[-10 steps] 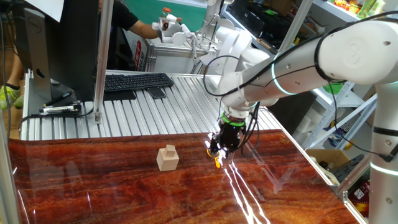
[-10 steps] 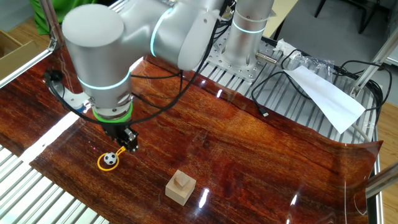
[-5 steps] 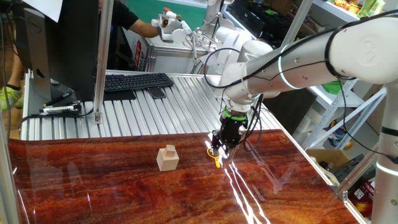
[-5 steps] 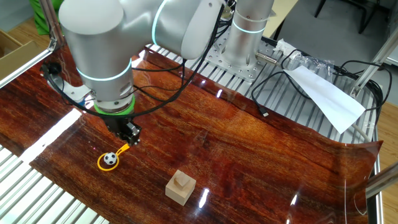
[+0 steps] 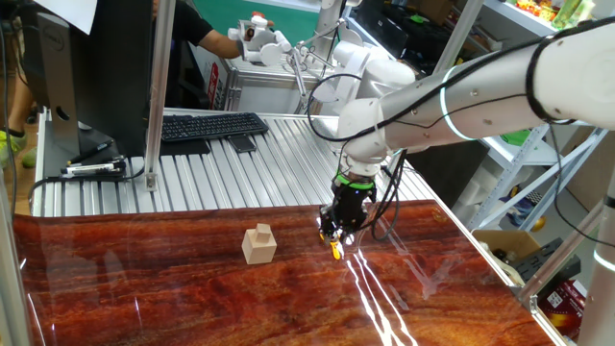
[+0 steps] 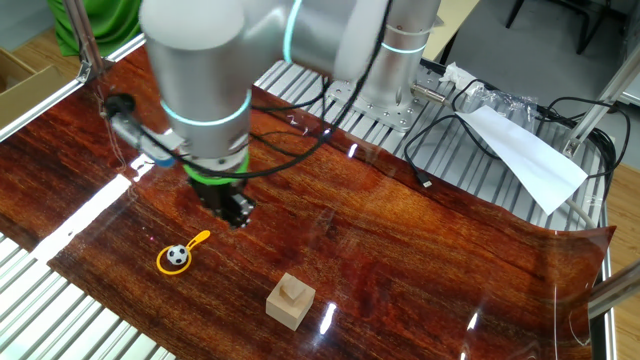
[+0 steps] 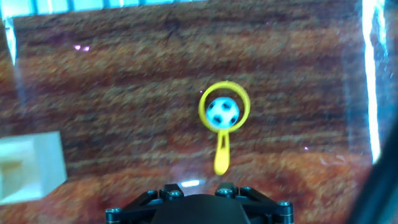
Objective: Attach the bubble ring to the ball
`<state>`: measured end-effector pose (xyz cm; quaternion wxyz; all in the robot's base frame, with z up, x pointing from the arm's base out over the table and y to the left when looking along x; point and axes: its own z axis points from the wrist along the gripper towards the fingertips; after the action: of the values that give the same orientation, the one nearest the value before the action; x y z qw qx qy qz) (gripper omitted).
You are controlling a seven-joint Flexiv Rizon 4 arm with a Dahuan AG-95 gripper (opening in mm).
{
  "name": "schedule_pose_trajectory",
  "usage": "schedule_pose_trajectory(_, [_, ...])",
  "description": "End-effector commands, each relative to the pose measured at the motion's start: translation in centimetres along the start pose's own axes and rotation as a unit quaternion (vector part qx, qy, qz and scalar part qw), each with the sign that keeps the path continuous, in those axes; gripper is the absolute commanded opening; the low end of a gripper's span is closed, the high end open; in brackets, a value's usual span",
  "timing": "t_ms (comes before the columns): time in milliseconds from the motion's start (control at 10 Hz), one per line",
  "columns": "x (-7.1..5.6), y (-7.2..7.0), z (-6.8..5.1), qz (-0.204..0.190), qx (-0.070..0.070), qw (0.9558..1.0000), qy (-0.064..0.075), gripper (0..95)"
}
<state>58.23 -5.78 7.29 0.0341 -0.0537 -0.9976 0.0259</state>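
Bubble ring [image 7: 224, 115] is lying flat on the dark wood tabletop [image 6: 420, 250], loop around the small black-and-white ball [image 7: 222, 112], which is sitting inside it. Stem is pointing to 6 o'clock in the hand view, toward the gripper body at the bottom edge. In the other fixed view the ring [image 6: 180, 256] is showing its stem toward 1 o'clock, with the ball [image 6: 176, 257] inside the loop.

Gripper [image 6: 236, 212] is hanging above the table at about 1 o'clock from the ring in that view, clear of it and not touching. Nothing is showing between the fingers. Jaws: standing partway open, can't tell just how wide, fingertips are too small and dark in both fixed views.

Pale wooden block [image 6: 290, 301] is sitting at roughly 4 o'clock from the ring in the other fixed view, well apart. In the hand view the block [image 7: 28, 167] is showing at 8 o'clock from the ring, cut by the left edge.
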Motion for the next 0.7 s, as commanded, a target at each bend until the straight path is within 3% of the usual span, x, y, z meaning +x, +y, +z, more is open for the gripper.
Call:
schedule_pose_trajectory(100, [1.0,0.9,-0.3,-0.009,0.004,1.0,0.0,0.0])
schedule_pose_trajectory(300, [2.0,1.9,-0.6,-0.011,0.004,0.9999,-0.002,0.0])
schedule_pose_trajectory(500, [2.9,2.3,-0.7,-0.052,0.005,0.9986,-0.002,0.0])
schedule_pose_trajectory(700, [3.6,2.5,-0.6,-0.061,0.003,0.9981,-0.001,0.0])
